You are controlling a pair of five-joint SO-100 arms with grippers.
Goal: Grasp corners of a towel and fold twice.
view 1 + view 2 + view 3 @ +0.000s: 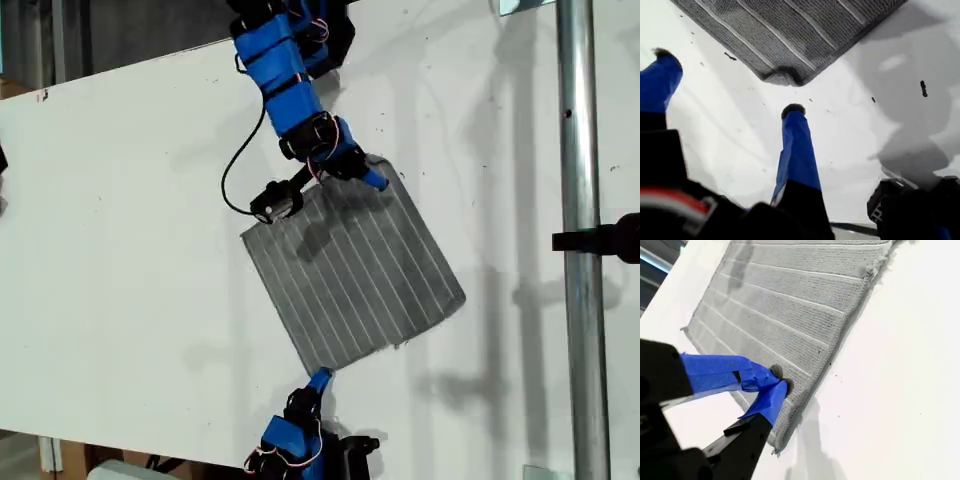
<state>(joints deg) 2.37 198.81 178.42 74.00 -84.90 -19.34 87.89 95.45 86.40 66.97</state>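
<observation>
You had the white table (130, 220) running across the whole exterior view, with the towel (350, 275) lying flat on it a little to the right of that view's middle, turned so its corners pointed up, down and to the sides. At the bottom edge of the exterior view your first gripper (320, 380) sat just short of the towel's lowest corner (322, 368); in the first wrist view that gripper (727, 82) had its blue fingers (797, 150) spread wide apart, holding nothing, with the corner tip (785, 77) lying on the table just beyond them, apart from both fingertips. At the top of the exterior view your second gripper (372, 180) reached down onto the towel's upper corner. In the second wrist view its blue tips (772, 382) were pinched together on the towel's cloth (790, 325) close to the hemmed edge. A metal pole (580, 240) stood upright along the exterior view's right side.
</observation>
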